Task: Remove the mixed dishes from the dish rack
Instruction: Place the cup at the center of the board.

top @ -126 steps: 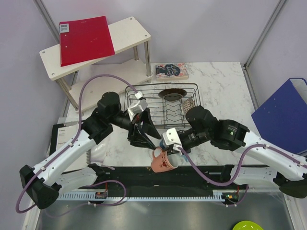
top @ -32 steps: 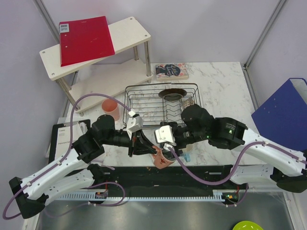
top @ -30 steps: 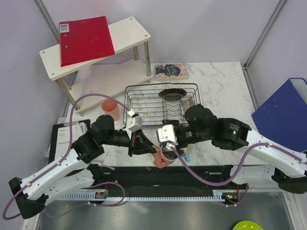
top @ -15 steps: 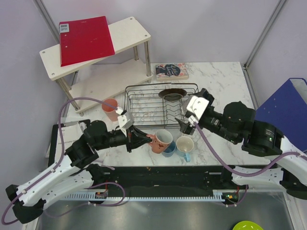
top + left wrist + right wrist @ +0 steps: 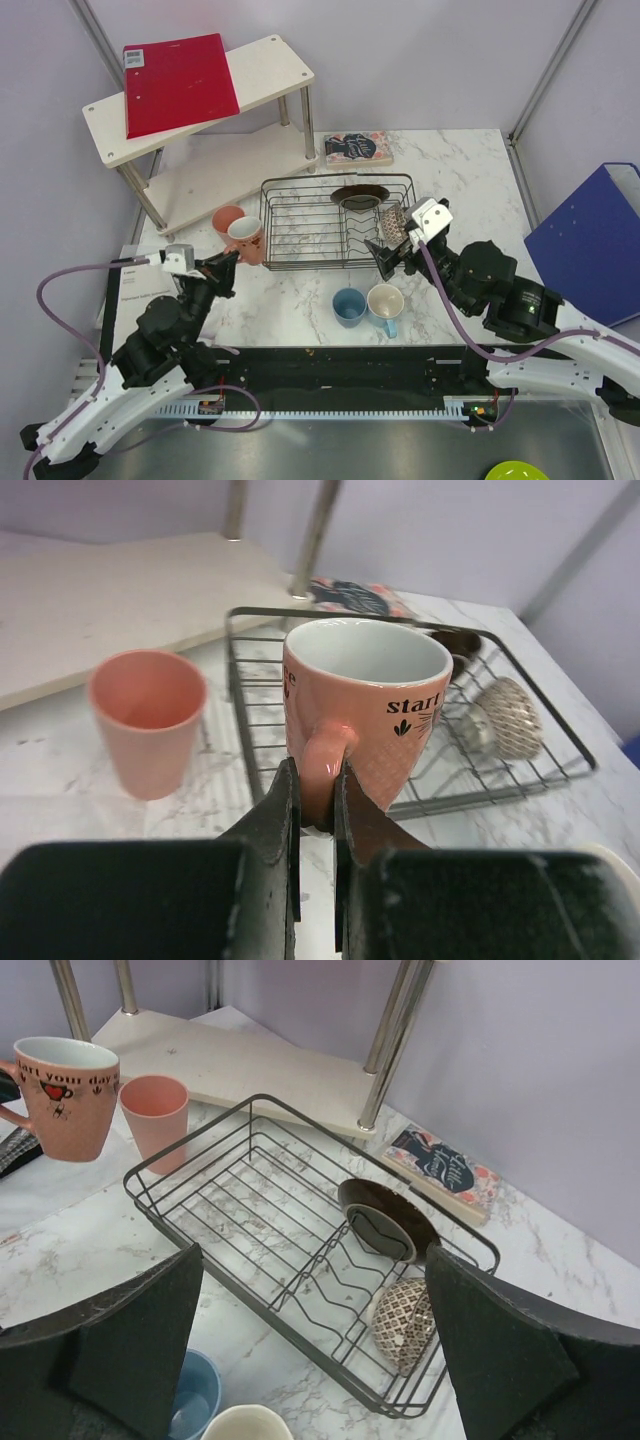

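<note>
My left gripper (image 5: 315,780) is shut on the handle of a pink mug (image 5: 365,710) with a white inside. It holds the mug (image 5: 245,238) upright, just left of the dish rack (image 5: 300,262) and beside the salmon-pink tumbler (image 5: 226,220). In the rack stand a dark plate (image 5: 392,1218) and a patterned bowl (image 5: 405,1325). My right gripper (image 5: 310,1255) is open and empty above the rack's near right corner (image 5: 385,255). On the table in front of the rack sit a blue cup (image 5: 348,306) and a light-blue mug (image 5: 385,303).
A white two-tier shelf (image 5: 270,70) with a red folder (image 5: 178,80) stands at the back left. A book (image 5: 357,148) lies behind the rack. A blue binder (image 5: 590,240) leans at the right. Papers (image 5: 135,285) lie at the left, and a lime-green dish (image 5: 515,471) at the bottom right.
My left arm has carried the pink mug from the table's front middle leftwards to beside the tumbler. My right gripper let go, opened wide and drew back to the rack's right side.
</note>
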